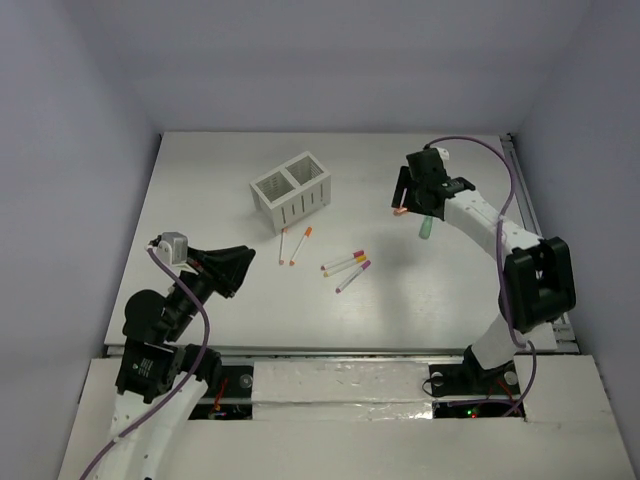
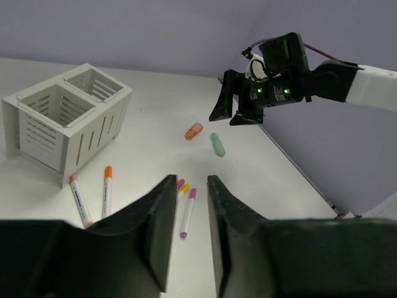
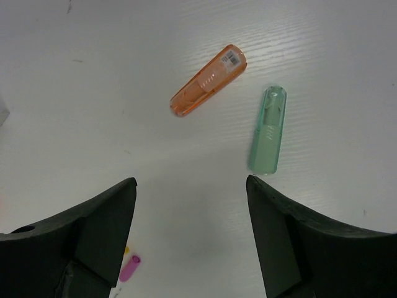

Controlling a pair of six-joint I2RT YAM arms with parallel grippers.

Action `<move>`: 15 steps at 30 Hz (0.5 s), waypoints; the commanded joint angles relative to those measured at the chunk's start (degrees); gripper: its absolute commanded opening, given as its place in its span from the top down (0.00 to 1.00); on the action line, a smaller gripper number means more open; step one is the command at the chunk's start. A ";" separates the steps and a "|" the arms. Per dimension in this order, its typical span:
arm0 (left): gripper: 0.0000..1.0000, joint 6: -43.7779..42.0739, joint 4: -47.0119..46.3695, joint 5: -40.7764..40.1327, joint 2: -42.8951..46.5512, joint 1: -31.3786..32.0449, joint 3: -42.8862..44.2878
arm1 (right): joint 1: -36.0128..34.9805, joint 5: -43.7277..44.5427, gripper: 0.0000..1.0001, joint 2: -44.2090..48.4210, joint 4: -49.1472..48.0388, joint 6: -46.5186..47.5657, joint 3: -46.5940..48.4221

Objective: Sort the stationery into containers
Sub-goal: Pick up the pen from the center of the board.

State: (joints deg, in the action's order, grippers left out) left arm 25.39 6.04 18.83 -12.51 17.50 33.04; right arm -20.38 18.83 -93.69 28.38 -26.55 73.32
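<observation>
The white slotted organiser (image 1: 291,188) with two compartments stands at the table's back middle, and also shows in the left wrist view (image 2: 62,124). Two orange-capped pens (image 1: 293,246) lie in front of it. Three pens with magenta and yellow caps (image 1: 346,268) lie to their right. My left gripper (image 1: 238,270) is open and empty, left of the pens. In its own view (image 2: 191,179) the magenta-capped pen (image 2: 187,213) shows between its fingers. My right gripper (image 1: 415,197) is open and empty above the table at the right. It also shows in its own view (image 3: 190,180).
A translucent orange case (image 3: 208,89) and a translucent green case (image 3: 268,129) lie on the table under my right gripper. They also show in the top view, orange (image 1: 400,212) and green (image 1: 425,229). The table's right edge has a rail (image 1: 520,190).
</observation>
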 commanded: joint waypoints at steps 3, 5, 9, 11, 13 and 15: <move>0.70 0.01 -2.00 -0.37 1.09 -0.36 0.36 | 4.20 -3.71 0.23 -7.89 -0.96 -3.86 7.00; 0.69 0.01 -2.00 -0.37 1.09 -0.36 0.36 | 5.52 -4.67 0.24 -10.45 -0.09 -5.62 10.34; 0.68 0.01 -2.09 -0.46 1.61 -0.36 0.36 | 5.53 -4.60 0.25 -14.59 1.50 -7.64 15.18; 0.68 0.01 -2.18 -0.29 1.61 0.16 0.36 | 6.06 -4.24 0.25 -16.61 2.90 -8.69 17.54; 0.68 -0.07 -2.18 -0.20 1.70 0.17 0.36 | 6.67 -4.68 0.24 -19.06 3.69 -9.40 18.96; 0.68 -0.16 -2.09 -0.20 1.96 0.17 0.36 | 6.67 -4.77 0.24 -20.56 4.66 -9.84 20.72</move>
State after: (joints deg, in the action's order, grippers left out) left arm 25.54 6.07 18.59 -11.40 17.52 33.04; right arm -14.20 14.37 -112.90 31.07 -34.15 89.97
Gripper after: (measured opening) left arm 0.316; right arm 0.757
